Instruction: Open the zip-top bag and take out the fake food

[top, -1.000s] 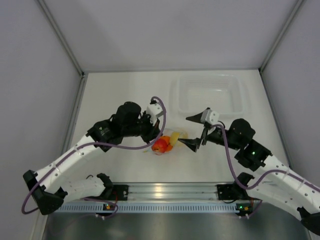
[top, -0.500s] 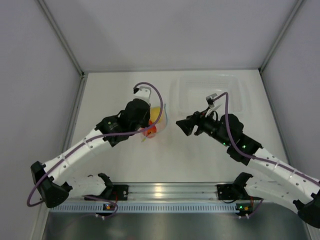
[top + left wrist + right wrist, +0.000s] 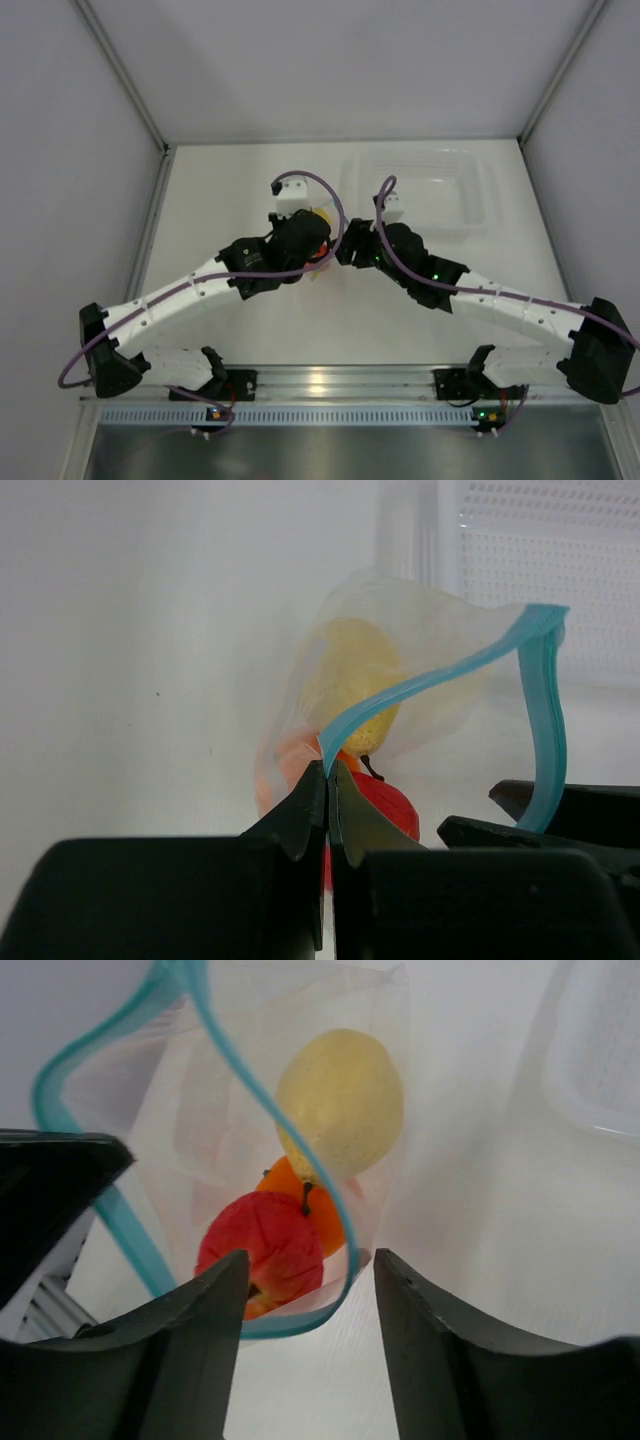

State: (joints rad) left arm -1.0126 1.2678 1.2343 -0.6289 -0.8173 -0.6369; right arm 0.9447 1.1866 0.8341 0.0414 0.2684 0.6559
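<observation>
Left gripper [image 3: 327, 785] pinched shut on one lip of the zip-top bag [image 3: 420, 620], lower centre of its wrist view. Mouth gapes, blue zip strip [image 3: 548, 710] looping open. Right gripper [image 3: 308, 1310] half open, the other lip lying just between its fingers; likely the grab side. Fake food [image 3: 340, 1100] inside: yellow pear uppermost, orange, red lowest. Bag mid-frame in top view, left of tray [image 3: 470, 195].

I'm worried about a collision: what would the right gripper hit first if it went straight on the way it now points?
Probably the zip-top bag: its blue zip strip lies between the open fingers of the right gripper, with the red fruit just behind. Depth is unclear.
</observation>
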